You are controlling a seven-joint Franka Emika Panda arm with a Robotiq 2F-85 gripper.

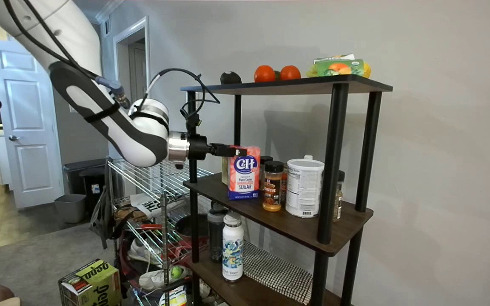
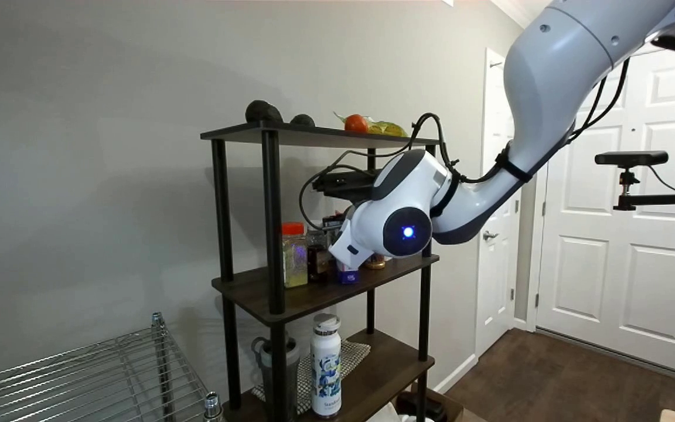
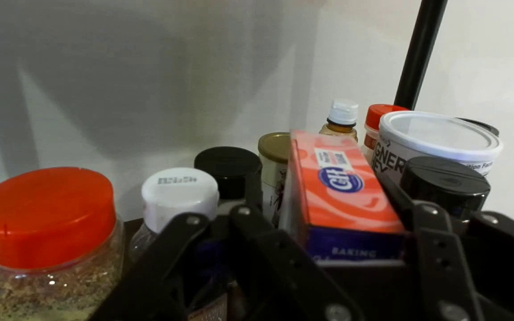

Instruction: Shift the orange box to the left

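"How does the orange box [image 1: 245, 180] look?"
"Orange-red and white, a round blue C&H badge, blue base. It stands upright on the shelf [image 1: 294, 226], middle tier."
"And the fingers [image 1: 226, 150]?"
"Spread, the box between them."

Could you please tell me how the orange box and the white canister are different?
Shape: the orange box is a rectangular carton, while the white canister is cylindrical.
Colour: the orange box shows orange-red, white and blue; the white canister is mostly white.
Position: in the wrist view, the orange box stands inside the open gripper; the white canister is outside it.
Both stand upright on the same dark shelf.
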